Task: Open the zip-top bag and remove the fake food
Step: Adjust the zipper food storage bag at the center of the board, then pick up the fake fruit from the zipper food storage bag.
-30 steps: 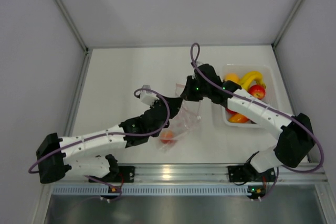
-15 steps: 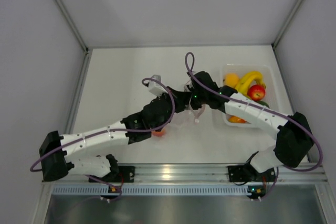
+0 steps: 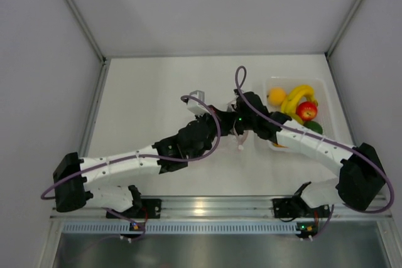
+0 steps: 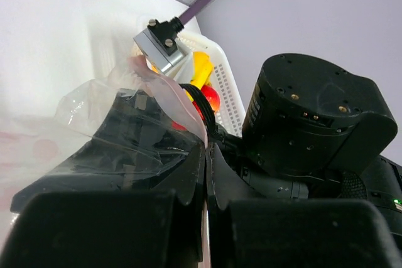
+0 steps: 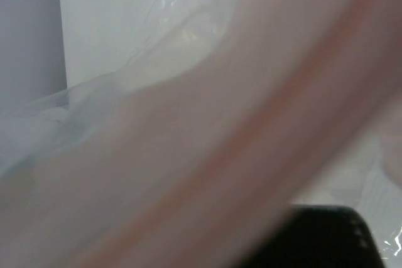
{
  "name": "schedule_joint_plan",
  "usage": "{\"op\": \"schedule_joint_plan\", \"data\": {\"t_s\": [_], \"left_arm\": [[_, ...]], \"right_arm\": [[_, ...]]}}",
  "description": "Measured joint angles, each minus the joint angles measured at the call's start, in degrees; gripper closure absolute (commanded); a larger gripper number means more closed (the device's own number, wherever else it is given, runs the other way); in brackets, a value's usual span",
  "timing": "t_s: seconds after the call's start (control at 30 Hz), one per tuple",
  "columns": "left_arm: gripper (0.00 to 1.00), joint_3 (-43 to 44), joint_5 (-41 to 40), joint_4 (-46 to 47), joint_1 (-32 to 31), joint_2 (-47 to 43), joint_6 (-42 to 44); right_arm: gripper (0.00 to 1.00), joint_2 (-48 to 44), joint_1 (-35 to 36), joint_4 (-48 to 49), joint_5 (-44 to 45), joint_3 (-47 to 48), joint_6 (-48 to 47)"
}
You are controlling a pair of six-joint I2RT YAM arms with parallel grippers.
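Note:
The clear zip-top bag (image 4: 119, 123) hangs bunched between my two grippers, and only a scrap of it (image 3: 239, 140) shows from above. My left gripper (image 4: 207, 155) (image 3: 221, 119) is shut on the bag's film, with the pink zip strip pinched between its jaws. My right gripper (image 3: 237, 123) meets the bag from the right. Its fingers are hidden, because the blurred pink strip (image 5: 239, 142) fills the right wrist view. Fake food lies in the tray: an orange (image 3: 276, 95), bananas (image 3: 299, 95), a red apple (image 3: 308, 111) and a green lime (image 3: 313, 127). I see no fruit inside the bag.
The rigid white tray (image 3: 269, 84) stands at the right of the table, just beyond the right gripper, and its ribbed wall (image 4: 229, 89) shows behind the bag. Grey walls close off the table at the back and both sides.
The left gripper has risen and moved right toward the tray, carrying the bag off the table. The red fruit seen in the bag earlier is now hidden under the left arm.

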Motion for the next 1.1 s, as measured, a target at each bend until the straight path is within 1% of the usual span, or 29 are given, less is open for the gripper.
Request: {"op": "schedule_joint_plan", "data": {"t_s": [0.13,0.27,0.4,0.5,0.67,0.9,1.1], "left_arm": [[1.00,-1.5,-1.0,0.8,-0.4,-0.6,0.0],[1.00,-3.9,-2.6,0.9,-0.5,-2.0,-0.4],[1.00,-5.4,-2.4,1.8,-0.5,-2.4,-0.5],[1.00,-6.4,-1.1,2.6,-0.5,-2.9,0.0],[1.00,-7.1,0.1,3.4,-0.5,-3.4,0.2],[1.00,-10.3,-0.4,4.2,-0.5,-4.7,0.0],[1.00,-10.9,-0.5,4.9,-0.5,-5.1,-0.1]], "right_arm": [[1.00,-2.6,-0.1,3.1,2.8,-3.1,4.4],[1.00,-7.6,-0.2,6.6,7.5,-7.8,8.4],[1.00,-8.8,-1.1,8.0,9.4,-8.4,9.4],[1.00,-7.5,-1.9,9.3,8.3,-8.0,9.1],[1.00,-0.3,-2.0,9.8,3.0,-3.7,6.9],[1.00,0.4,0.9,11.6,2.6,-5.2,6.7],[1.00,5.7,2.7,14.7,2.0,-5.8,6.5]]}}
